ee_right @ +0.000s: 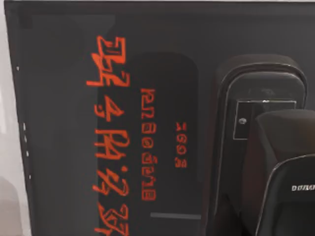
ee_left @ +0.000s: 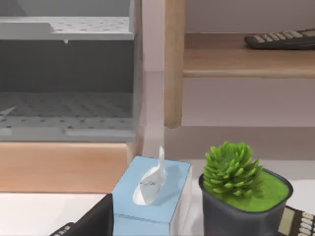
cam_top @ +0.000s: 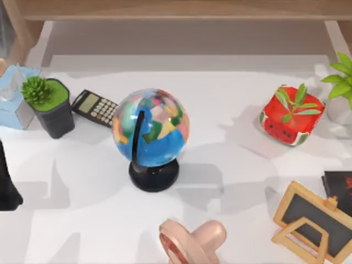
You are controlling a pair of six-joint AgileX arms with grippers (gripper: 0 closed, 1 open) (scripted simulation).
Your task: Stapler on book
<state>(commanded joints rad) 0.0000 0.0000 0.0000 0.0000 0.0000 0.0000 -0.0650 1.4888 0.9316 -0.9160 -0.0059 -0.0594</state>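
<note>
The book point(cam_top: 340, 190) lies at the table's right edge, at about four o'clock from the globe point(cam_top: 151, 129), just behind the easel point(cam_top: 313, 220). In the right wrist view the book point(ee_right: 113, 123) lies close under the camera, red print facing up, and a black stapler point(ee_right: 261, 147) rests on its cover beside the print. Whether the right gripper is spread or closed, I cannot tell. The left arm point(cam_top: 8, 181) sits parked at nine o'clock by the table's left edge, near the tissue box point(ee_left: 150, 194) and potted plant point(ee_left: 241, 191).
</note>
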